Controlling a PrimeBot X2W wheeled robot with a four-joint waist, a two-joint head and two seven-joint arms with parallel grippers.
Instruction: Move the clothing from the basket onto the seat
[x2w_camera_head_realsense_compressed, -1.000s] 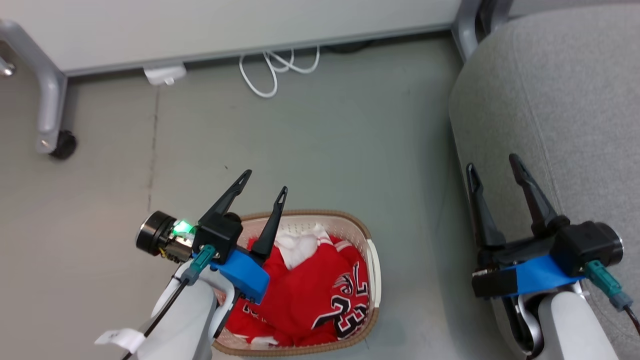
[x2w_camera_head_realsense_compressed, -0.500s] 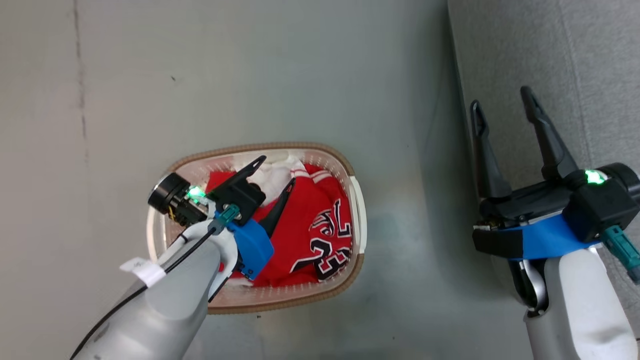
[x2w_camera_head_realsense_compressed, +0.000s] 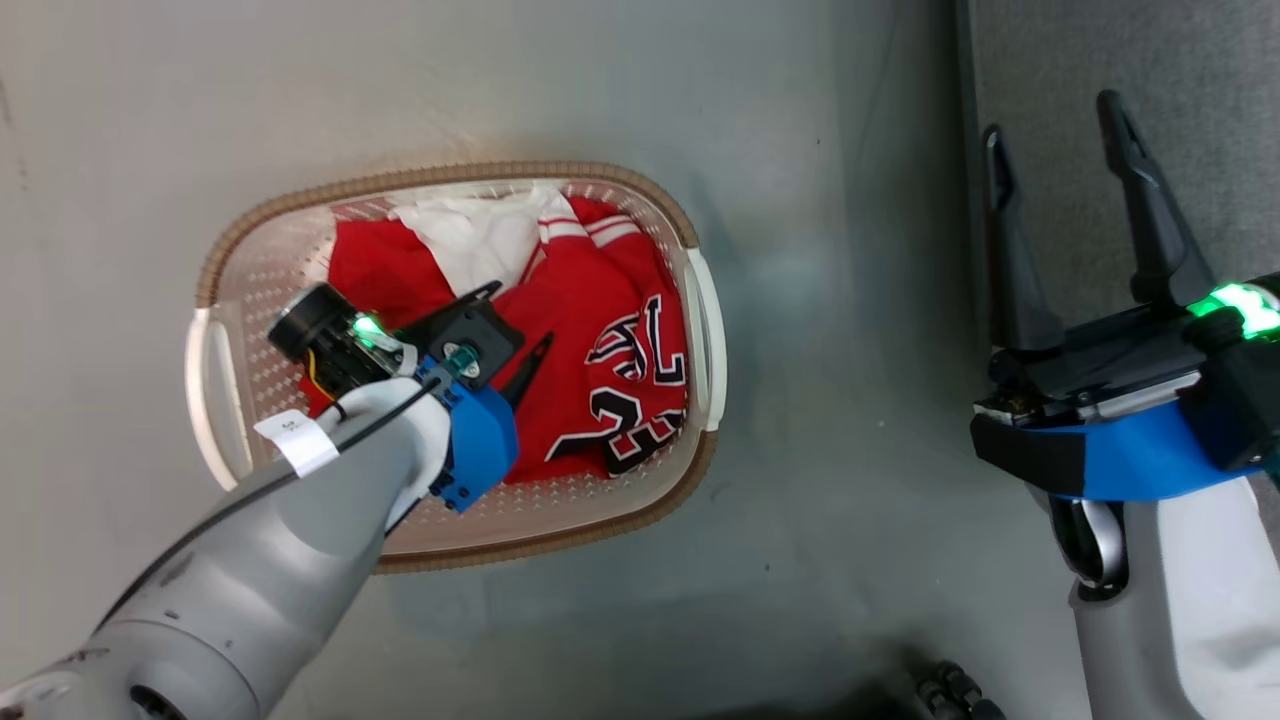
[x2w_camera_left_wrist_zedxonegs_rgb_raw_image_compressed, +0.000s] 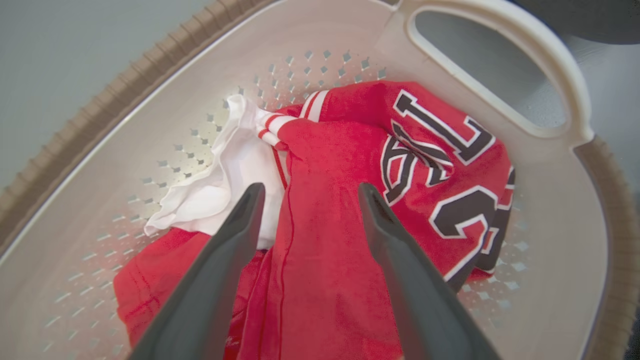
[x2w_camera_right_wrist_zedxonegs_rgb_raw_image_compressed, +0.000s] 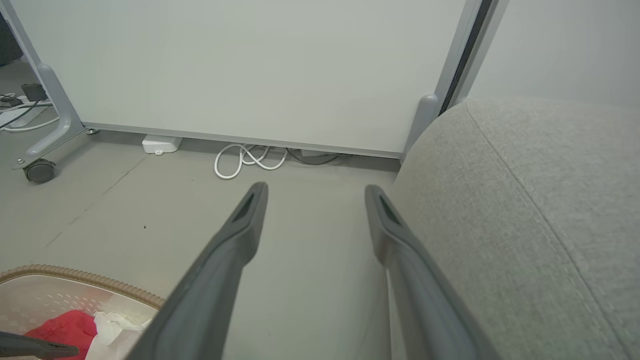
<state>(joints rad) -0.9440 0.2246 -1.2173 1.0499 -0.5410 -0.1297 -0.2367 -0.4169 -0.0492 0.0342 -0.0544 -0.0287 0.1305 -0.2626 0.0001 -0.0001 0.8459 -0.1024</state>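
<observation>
Clothing lies crumpled in the basket. The basket stands on the grey floor near the seat, with a strip of floor between them.

Left gripper is down inside the basket, fingers parted with a red fold between them, nothing gripped. Whether the tips touch the fabric cannot be told. In the head view its forearm covers the basket's near corner.

Right gripper hangs at the seat's edge, fingers spread wide, empty.

Beyond are a pale panel, a looped white cable and a caster.

- Basket: cream perforated plastic, rounded, ribbed brown rim, cut-out handle.
- Clothing: red fabric, white lining, black numerals edged white.
- Seat: grey woven upholstery, rounded edge, stitched seam.
</observation>
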